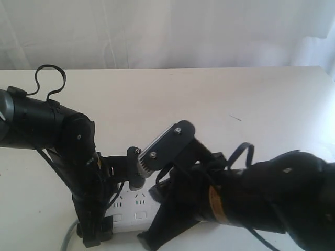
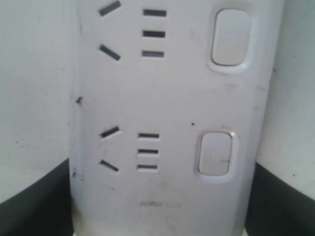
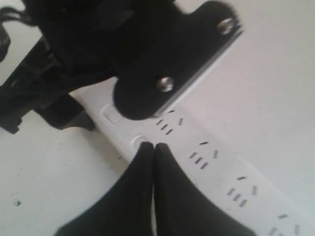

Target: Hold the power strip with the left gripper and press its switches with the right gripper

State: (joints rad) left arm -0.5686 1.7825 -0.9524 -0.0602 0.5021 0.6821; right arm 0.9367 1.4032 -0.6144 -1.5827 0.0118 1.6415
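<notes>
Left wrist view: left gripper (image 2: 160, 206) clamps strip (image 2: 172, 93) across its width, fingers (image 2: 39, 206) on both edges; right gripper (image 3: 150, 147) tips pressed together, clear of the strip.

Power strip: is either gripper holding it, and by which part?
The left gripper holds the power strip across its width, near one end; the shut right gripper holds nothing.
</notes>
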